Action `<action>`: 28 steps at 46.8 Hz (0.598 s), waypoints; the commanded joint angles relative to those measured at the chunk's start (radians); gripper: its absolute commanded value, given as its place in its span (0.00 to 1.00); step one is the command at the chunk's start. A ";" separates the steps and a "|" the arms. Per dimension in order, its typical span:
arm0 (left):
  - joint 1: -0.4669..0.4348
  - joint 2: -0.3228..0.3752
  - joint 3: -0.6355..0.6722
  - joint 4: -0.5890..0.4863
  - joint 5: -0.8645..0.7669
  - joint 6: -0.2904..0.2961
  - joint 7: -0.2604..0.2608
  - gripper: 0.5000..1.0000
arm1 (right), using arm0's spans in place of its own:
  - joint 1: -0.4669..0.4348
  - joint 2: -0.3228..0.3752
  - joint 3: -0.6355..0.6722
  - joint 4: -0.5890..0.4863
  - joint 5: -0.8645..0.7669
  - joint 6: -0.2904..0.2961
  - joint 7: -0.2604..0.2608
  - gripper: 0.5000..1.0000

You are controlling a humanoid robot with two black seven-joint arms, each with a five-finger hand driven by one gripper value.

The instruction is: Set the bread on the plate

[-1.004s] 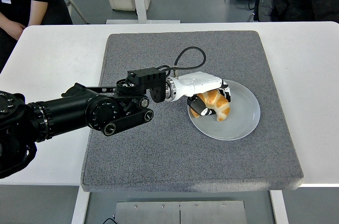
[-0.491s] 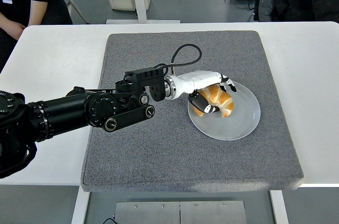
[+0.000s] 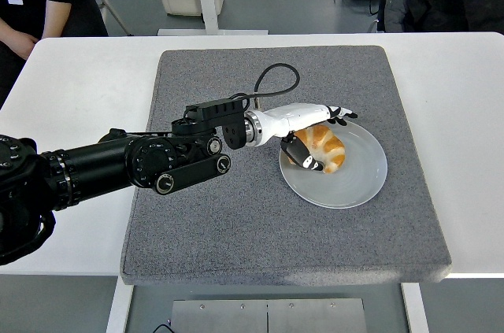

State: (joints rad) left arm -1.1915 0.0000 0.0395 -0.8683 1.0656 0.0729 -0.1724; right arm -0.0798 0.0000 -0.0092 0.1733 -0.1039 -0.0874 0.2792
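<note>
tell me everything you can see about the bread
The bread is a golden-brown croissant, curved, with a glossy ridged crust that looks baked and flaky. It lies on the left half of the grey plate, which sits on a grey mat. The left hand is right at it: white fingers stretch over its top edge, opened out, and the dark thumb sits against its left end. Whether the fingers touch the crust cannot be told.

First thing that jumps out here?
The left hand, white on a long black arm from the left, with fingers spread over the bread. The bread lies on the plate, right of centre on a grey mat.
</note>
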 commanded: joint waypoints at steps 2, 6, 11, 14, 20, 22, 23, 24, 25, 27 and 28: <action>-0.017 0.000 -0.023 0.000 -0.074 -0.001 0.002 0.78 | 0.000 0.000 0.000 0.000 0.000 0.000 0.000 1.00; -0.059 0.000 -0.033 0.000 -0.139 -0.001 0.004 0.79 | 0.000 0.000 0.000 0.000 0.000 0.000 0.000 1.00; -0.100 0.000 -0.056 0.000 -0.232 -0.001 0.007 0.79 | 0.000 0.000 -0.002 -0.002 0.000 0.000 0.000 1.00; -0.118 0.000 -0.076 0.000 -0.283 -0.001 0.007 0.79 | 0.000 0.000 -0.002 -0.002 0.000 0.000 0.000 1.00; -0.112 0.005 -0.124 0.037 -0.342 0.004 0.001 0.80 | 0.000 0.000 0.000 -0.002 0.000 0.000 0.000 1.00; -0.106 0.005 -0.142 0.066 -0.352 0.008 0.001 0.81 | 0.000 0.000 0.000 -0.002 0.000 0.000 0.000 1.00; -0.102 0.003 -0.150 0.078 -0.358 0.010 0.001 0.81 | 0.000 0.000 0.000 -0.002 0.000 0.000 0.000 1.00; -0.096 0.005 -0.156 0.089 -0.365 0.011 0.001 0.82 | 0.000 0.000 0.000 -0.002 0.000 0.000 0.000 1.00; -0.088 0.005 -0.164 0.095 -0.374 0.016 -0.001 0.83 | 0.000 0.000 0.000 -0.002 0.000 0.000 0.000 1.00; -0.070 0.008 -0.185 0.101 -0.395 0.027 -0.002 0.84 | 0.000 0.000 0.000 -0.002 0.000 0.000 0.000 1.00; -0.060 0.008 -0.197 0.101 -0.407 0.034 -0.002 0.84 | 0.000 0.000 0.001 -0.002 0.000 0.000 0.000 1.00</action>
State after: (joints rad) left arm -1.2753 0.0056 -0.1289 -0.7734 0.6865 0.0911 -0.1736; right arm -0.0798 0.0000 -0.0092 0.1715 -0.1044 -0.0874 0.2792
